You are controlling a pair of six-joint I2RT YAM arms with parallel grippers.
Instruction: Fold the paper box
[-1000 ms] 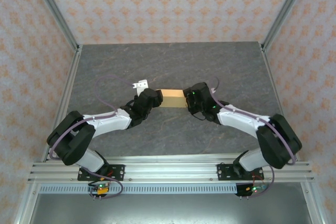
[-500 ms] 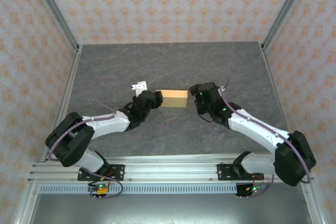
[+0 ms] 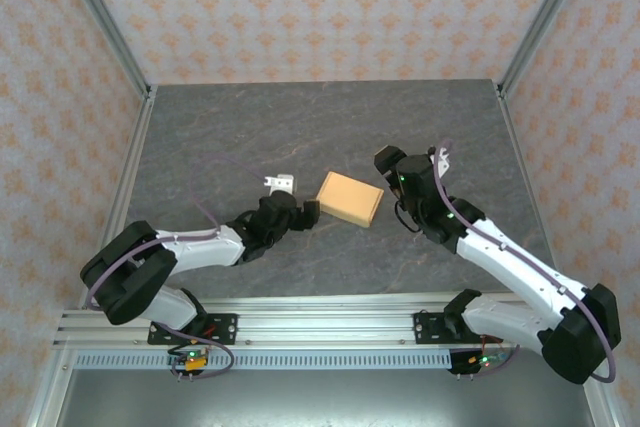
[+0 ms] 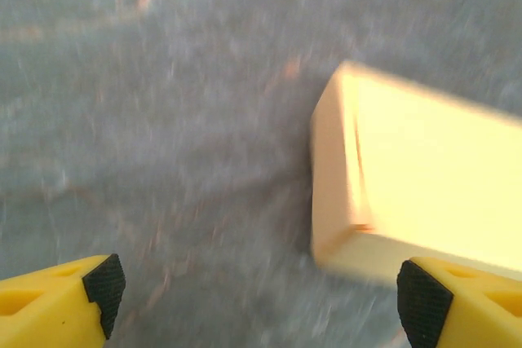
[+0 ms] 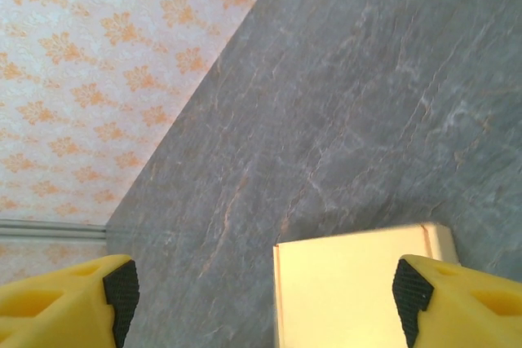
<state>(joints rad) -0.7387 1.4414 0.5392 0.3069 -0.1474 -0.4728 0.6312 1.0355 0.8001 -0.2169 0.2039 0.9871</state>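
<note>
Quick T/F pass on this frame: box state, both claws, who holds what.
1. The paper box lies flat on the table. True.
2. The left claw is shut on the box. False: its jaws stand wide open and the box lies free on the table.
3. The right claw is open. True.
4. The box is a flat cut-out with its flaps spread. False: it is a closed rectangular box.
5. The box lies against the back wall. False: it is mid-table, between the two claws.
</note>
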